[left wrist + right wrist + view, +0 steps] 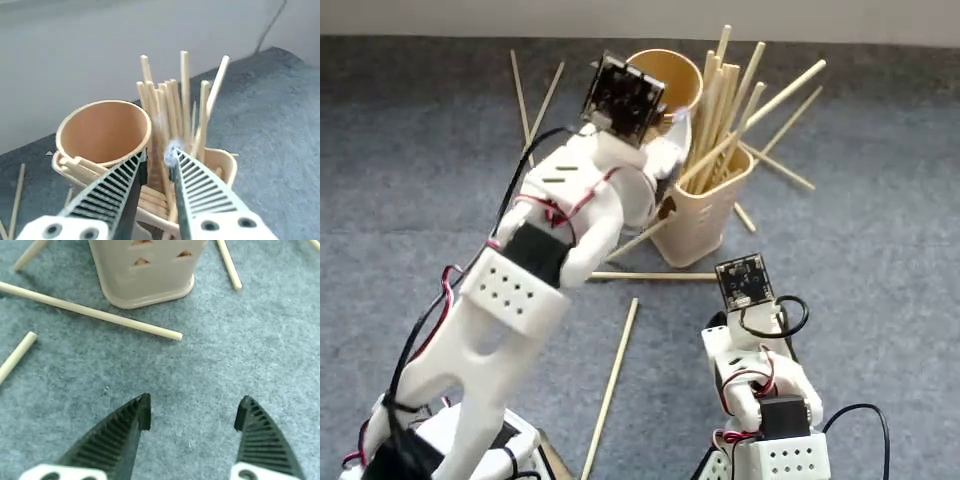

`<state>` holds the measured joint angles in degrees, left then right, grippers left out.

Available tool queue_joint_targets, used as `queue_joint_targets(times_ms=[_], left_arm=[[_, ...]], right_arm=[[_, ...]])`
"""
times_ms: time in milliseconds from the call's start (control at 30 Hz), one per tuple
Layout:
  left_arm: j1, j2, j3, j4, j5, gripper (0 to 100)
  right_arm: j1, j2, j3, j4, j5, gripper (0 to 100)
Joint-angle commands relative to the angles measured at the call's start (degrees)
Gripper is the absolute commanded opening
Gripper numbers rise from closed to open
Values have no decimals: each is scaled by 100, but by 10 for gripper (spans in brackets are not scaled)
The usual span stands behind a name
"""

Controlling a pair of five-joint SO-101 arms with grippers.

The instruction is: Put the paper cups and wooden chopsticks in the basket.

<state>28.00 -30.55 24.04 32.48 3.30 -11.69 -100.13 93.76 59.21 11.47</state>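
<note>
**Most pieces stowed, strays remain**

The left gripper (pixel 159 152), jaws slightly parted and pinching nothing, hovers over the basket (pixel 705 225). The basket holds a paper cup (pixel 670 80) and standing chopsticks (pixel 720 110). The right gripper (pixel 192 412), spread wide, hangs before the basket. Next is probably pinching a loose chopstick (pixel 90 312) beside the basket.

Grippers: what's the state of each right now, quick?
Left gripper: above the basket; slightly open, holding nothing.
Right gripper: open, holding nothing.

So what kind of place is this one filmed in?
Probably an indoor tabletop robot workspace: a grey felt-like cover, a plain pale wall close behind, and a basket of wooden chopsticks set out as practice props.
</note>
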Motion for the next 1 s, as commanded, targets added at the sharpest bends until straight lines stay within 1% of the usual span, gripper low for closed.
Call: queue_joint_targets(times_ms=[0, 100, 233, 367, 467, 533, 633, 800, 867, 967], left_arm=[[295, -268, 365, -308, 0, 110], [338, -13, 576, -695, 0, 111], [295, 848, 567, -870, 0, 109], [127, 1552, 365, -730, 0, 109], [-22, 1578, 268, -387, 0, 108], [-57, 1288, 251, -255, 0, 108], [-84, 505, 207, -237, 0, 108], [-145, -1033, -57, -220, 0, 108], [-409, -1613, -66, -97, 0, 108], [-998, -2308, 31, 413, 9, 108]], right_arm=[[-66, -48, -22, -101, 62, 275], [-66, -48, -22, -101, 62, 275], [-66, -48, -22, -92, 62, 275], [-66, -48, -22, -75, 62, 275], [-66, -48, -22, -75, 62, 275], [-57, -48, -22, -75, 62, 275], [31, -48, -57, -84, 62, 275], [629, -48, -136, -215, 35, 275], [760, -48, -171, -242, 35, 275], [910, -48, -180, -251, 35, 275]])
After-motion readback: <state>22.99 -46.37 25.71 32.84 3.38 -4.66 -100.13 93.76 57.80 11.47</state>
